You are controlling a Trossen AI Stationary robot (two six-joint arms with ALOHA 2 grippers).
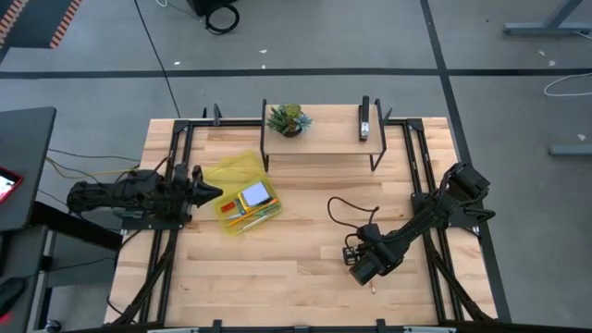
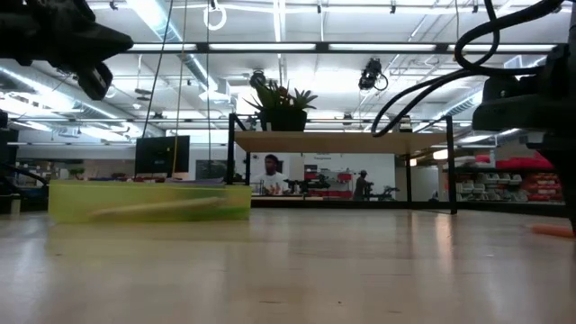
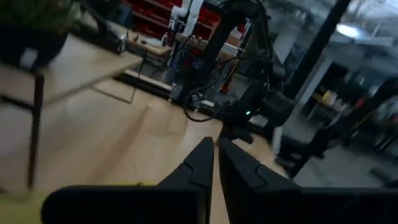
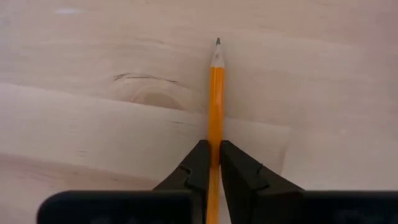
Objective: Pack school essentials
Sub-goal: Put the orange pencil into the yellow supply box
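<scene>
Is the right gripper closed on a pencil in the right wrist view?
Yes, the right gripper has its two dark fingers pinched against the sides of an orange pencil lying on the table.

One camera hangs overhead, looking straight down on the whole wooden table (image 1: 296, 277). Another sits at tabletop height, facing level across the boards into the room — it shares the raised shelf (image 2: 342, 141) with the overhead one, where it lies at 12 o'clock. The left wrist camera looks across the table toward the other arm. The right wrist camera stares down very close at the wood — pencil (image 4: 215, 99) dead ahead.
</scene>
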